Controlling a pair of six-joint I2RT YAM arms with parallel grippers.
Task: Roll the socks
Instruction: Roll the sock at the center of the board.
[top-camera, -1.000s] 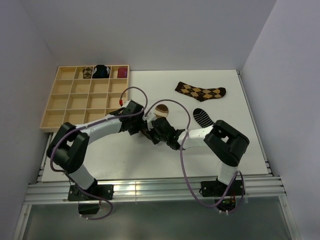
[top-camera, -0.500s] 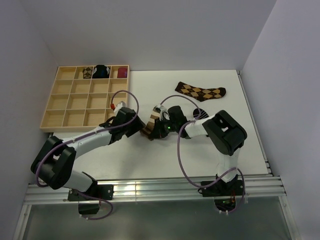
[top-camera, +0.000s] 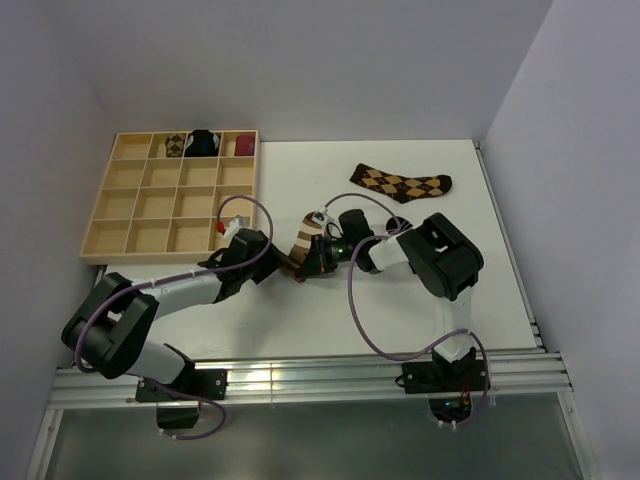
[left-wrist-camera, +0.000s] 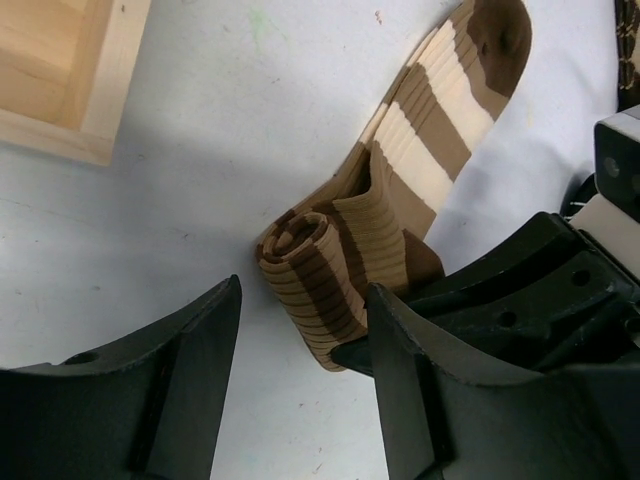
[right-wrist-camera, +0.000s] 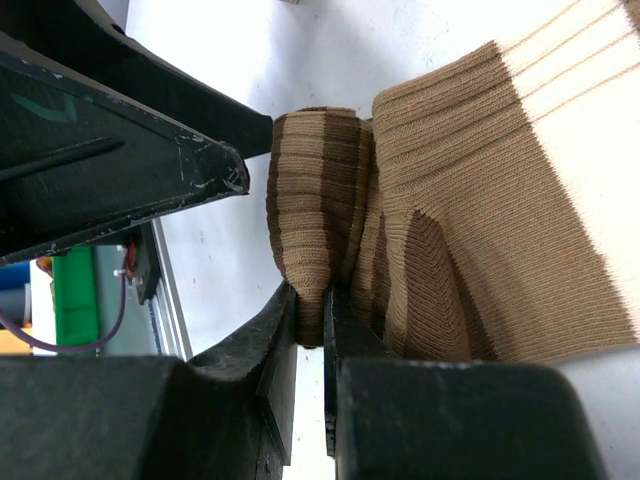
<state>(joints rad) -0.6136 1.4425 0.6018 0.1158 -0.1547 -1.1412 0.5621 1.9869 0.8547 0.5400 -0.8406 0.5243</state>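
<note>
Striped sock (left-wrist-camera: 425, 150), half-rolled on the table (top-camera: 420, 290) centre: my right gripper (right-wrist-camera: 312, 305) pinches the coil, my left gripper (left-wrist-camera: 300, 325) is spread astride it, seemingly untouching; next, winding towards the toe

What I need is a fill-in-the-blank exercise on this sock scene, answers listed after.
The striped sock is partly ___ at one end.
The right pincer pinches the roll, while the left pincer stands ___ beside it.
The wooden tray holds ___ sock bundles.
The argyle sock lies on the ___, outside the tray.
Missing words: rolled; open; three; table.
</note>
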